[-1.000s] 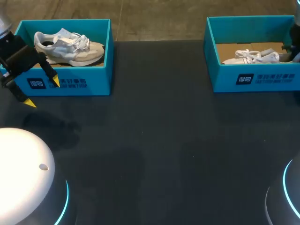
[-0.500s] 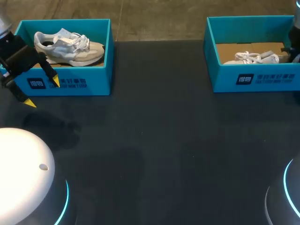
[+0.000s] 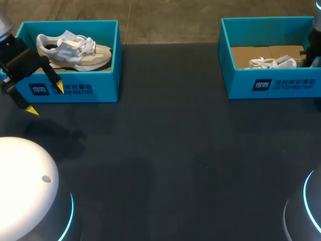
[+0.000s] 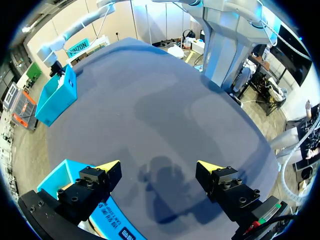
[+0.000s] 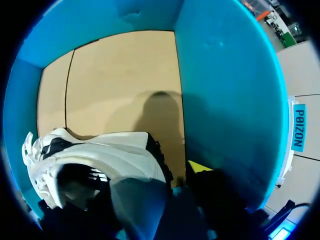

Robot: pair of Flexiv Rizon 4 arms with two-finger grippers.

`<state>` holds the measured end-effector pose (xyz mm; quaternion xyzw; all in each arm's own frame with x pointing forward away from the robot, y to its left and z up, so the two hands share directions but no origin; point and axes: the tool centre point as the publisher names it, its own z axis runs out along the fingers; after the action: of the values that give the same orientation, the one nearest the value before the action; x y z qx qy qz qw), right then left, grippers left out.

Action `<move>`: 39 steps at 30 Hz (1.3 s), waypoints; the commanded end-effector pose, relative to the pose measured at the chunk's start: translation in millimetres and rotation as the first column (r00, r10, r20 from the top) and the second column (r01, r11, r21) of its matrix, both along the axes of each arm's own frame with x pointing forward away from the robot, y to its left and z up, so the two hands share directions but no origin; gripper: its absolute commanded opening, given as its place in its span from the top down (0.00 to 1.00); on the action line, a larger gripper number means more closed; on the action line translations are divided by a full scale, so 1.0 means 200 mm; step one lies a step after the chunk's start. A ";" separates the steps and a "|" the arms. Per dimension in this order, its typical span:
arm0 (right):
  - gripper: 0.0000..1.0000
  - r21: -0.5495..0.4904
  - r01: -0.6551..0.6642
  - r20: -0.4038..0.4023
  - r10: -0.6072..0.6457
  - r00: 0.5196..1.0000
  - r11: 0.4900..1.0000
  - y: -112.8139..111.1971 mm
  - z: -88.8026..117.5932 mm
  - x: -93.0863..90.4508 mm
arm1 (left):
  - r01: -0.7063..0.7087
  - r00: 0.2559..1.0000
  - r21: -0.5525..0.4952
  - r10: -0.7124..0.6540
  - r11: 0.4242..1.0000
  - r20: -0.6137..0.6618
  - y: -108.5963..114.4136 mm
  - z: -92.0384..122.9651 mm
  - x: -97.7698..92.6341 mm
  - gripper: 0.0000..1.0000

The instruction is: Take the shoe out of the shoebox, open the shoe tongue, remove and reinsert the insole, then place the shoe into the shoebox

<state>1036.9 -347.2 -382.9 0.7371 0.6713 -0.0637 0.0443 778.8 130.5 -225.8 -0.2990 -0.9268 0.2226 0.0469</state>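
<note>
So, where is the shoe (image 5: 100, 155) now?

Inside the shoebox (image 5: 220, 90), its heel right against the right gripper (image 5: 172, 187) — I think because it has just been put back and is being let go. That gripper is not clenched; it is about half open and still opening.

And the left gripper (image 4: 159, 167)?

Released and empty, above the bare table (image 4: 165, 100) — probably just waiting, now that the work on the tongue is over.

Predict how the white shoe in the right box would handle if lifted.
The shoe looks like a soft-sided sneaker, so probably light, its upper giving under a pinch. Its loose laces may trail and snag the box wall. Gripped at one end, the other end would likely sag.
</note>
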 end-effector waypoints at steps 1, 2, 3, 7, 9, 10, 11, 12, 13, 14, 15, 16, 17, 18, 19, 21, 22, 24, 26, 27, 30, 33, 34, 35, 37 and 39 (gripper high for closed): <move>0.00 -0.021 0.003 0.018 -0.002 1.000 1.000 0.02 0.08 -0.03 | 0.000 1.000 0.002 0.000 1.000 0.002 0.00 0.00 0.00 0.00; 0.00 -0.023 0.004 0.023 -0.003 1.000 1.000 0.02 0.09 -0.03 | 0.000 1.000 0.002 0.000 1.000 0.002 0.00 0.00 0.00 0.00; 0.00 -0.027 0.007 0.027 -0.006 1.000 1.000 0.02 0.11 -0.03 | 0.000 1.000 0.002 0.000 1.000 0.002 0.00 0.00 0.00 0.00; 0.00 -0.034 0.012 0.038 -0.011 0.999 0.999 0.02 0.16 -0.04 | 0.000 1.000 0.002 0.000 1.000 0.002 0.00 0.00 0.00 0.00; 0.00 -0.039 0.018 0.045 -0.016 0.999 0.999 0.02 0.19 -0.04 | 0.000 1.000 0.002 0.000 1.000 0.002 0.00 0.00 0.00 0.00; 0.00 -0.042 0.019 0.048 -0.017 0.999 0.999 0.02 0.21 -0.04 | 0.000 1.000 0.002 0.000 1.000 0.002 0.00 0.00 0.00 0.00; 0.00 -0.046 0.021 0.051 -0.018 0.999 0.999 0.03 0.23 -0.05 | 0.000 1.000 0.002 0.000 1.000 0.002 0.00 0.00 0.00 0.00; 0.00 -0.049 0.023 0.054 -0.021 0.998 0.999 0.03 0.25 -0.05 | 0.000 1.000 0.002 0.000 1.000 0.002 0.00 0.00 0.00 0.00; 0.00 -0.052 0.024 0.057 -0.021 0.998 0.998 0.03 0.27 -0.04 | 0.000 1.000 0.002 0.000 1.000 0.002 0.00 0.00 0.00 0.00; 0.00 -0.059 0.025 0.059 -0.022 0.998 0.998 0.03 0.28 -0.04 | 0.000 1.000 0.002 0.000 1.000 0.002 0.00 0.00 0.00 0.00; 0.00 -0.063 0.027 0.062 -0.023 0.998 0.998 0.02 0.30 -0.04 | 0.000 1.000 0.002 0.000 1.000 0.002 0.00 0.00 0.00 0.00; 0.00 -0.065 0.028 0.066 -0.024 0.998 0.998 0.02 0.32 -0.04 | 0.000 1.000 0.002 0.000 1.000 0.002 0.00 0.00 0.00 0.00; 0.00 -0.065 0.027 0.070 -0.023 0.997 0.998 0.03 0.35 -0.04 | 0.000 1.000 0.002 0.000 1.000 0.002 0.00 0.00 0.00 0.00; 0.00 -0.069 0.040 0.076 -0.035 0.997 0.997 0.03 0.38 -0.04 | 0.000 1.000 0.002 0.000 1.000 0.002 0.00 0.00 0.00 0.00; 0.00 -0.064 0.042 0.081 -0.037 0.996 0.997 0.04 0.40 -0.05 | 0.000 1.000 0.002 0.000 1.000 0.002 0.00 0.00 0.00 0.00; 0.00 -0.064 0.059 0.072 -0.055 0.996 0.996 0.05 0.46 -0.06 | 0.000 1.000 0.002 0.000 1.000 0.002 0.00 0.00 0.00 0.00; 0.00 -0.064 0.060 0.072 -0.055 0.996 0.996 0.05 0.47 -0.06 | 0.000 1.000 0.002 0.000 1.000 0.002 0.00 0.00 0.00 0.00; 0.00 -0.065 0.070 0.058 -0.066 0.996 0.995 0.08 0.52 -0.06 | 0.000 1.000 0.002 0.000 1.000 0.002 0.00 0.00 0.00 0.00; 0.00 -0.042 0.063 0.053 -0.061 0.997 0.997 0.09 0.56 -0.07 | 0.000 1.000 0.002 0.000 1.000 0.002 0.00 0.00 0.00 0.00; 0.00 -0.031 0.055 0.056 -0.053 0.997 0.998 0.09 0.58 -0.08 | 0.000 1.000 0.002 0.000 1.000 0.002 0.00 0.00 0.00 0.00; 0.00 -0.012 0.065 0.032 -0.065 0.997 0.998 0.12 0.63 -0.09 | 0.000 1.000 0.002 0.000 1.000 0.002 0.00 0.00 0.00 0.00; 0.00 0.007 0.070 0.020 -0.070 0.997 0.998 0.15 0.67 -0.08 | 0.000 1.000 0.002 0.000 1.000 0.002 0.00 0.00 0.00 0.00; 0.00 0.005 0.074 0.016 -0.074 0.997 0.997 0.16 0.69 -0.09 | 0.000 1.000 0.002 0.000 1.000 0.002 0.00 0.00 0.00 0.00; 0.00 0.004 0.075 0.015 -0.075 0.997 0.997 0.17 0.70 -0.09 | 0.000 1.000 0.002 0.000 1.000 0.002 0.00 0.00 0.00 0.00; 0.00 0.010 0.081 0.009 -0.081 0.997 0.997 0.19 0.73 -0.09 | 0.000 1.000 0.002 0.000 1.000 0.002 0.00 0.00 0.00 0.00; 0.00 0.018 0.086 0.001 -0.087 0.996 0.996 0.21 0.75 -0.10 | 0.000 1.000 0.002 0.000 1.000 0.002 0.00 0.00 0.00 0.00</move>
<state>1016.4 -308.7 -239.8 0.7655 0.6400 -0.0550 0.0372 778.8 130.5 -225.8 -0.2989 -0.9268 0.2226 0.0468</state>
